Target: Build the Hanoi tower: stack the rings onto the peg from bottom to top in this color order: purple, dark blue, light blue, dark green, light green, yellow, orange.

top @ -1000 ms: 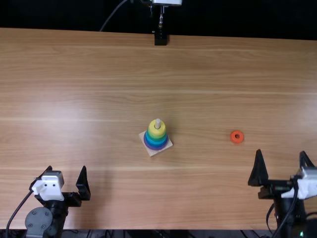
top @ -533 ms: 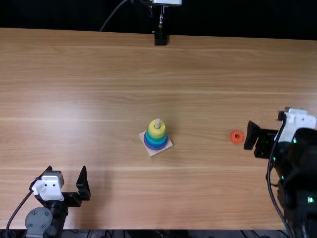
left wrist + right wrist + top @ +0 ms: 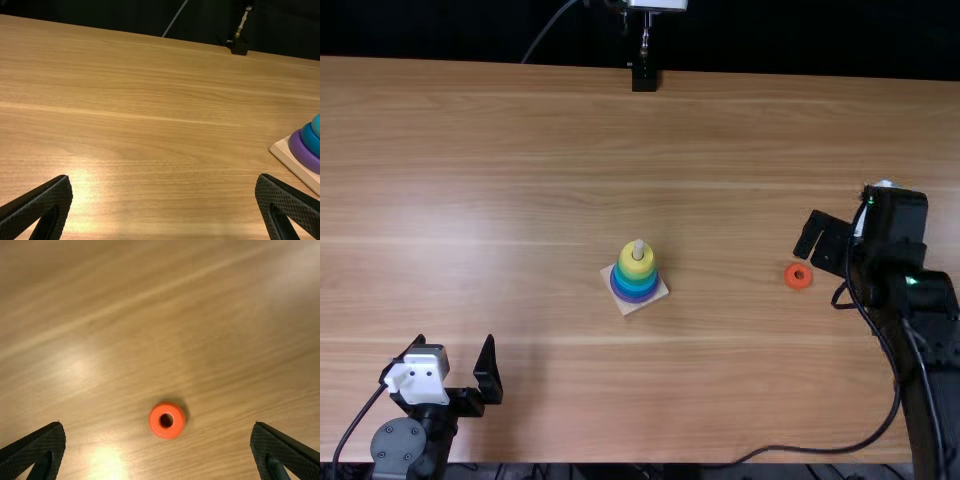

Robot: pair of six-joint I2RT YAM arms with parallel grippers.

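Orange ring [image 3: 798,276], just one, lies off one peg [image 3: 638,248], left gripper [image 3: 455,338] and right gripper [image 3: 813,240] spread.

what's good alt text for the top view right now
Stacked toy rings, purple at bottom to yellow on top, circle a peg on a square wooden base; a small orange ring lies on the table beside the right black robot gripper.

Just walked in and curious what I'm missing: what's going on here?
A robot is building a ring tower. On the peg, the stack runs from a purple ring up to a yellow one. The orange ring lies on the table, and the open right gripper hovers by it, holding nothing. The left gripper is open and empty.
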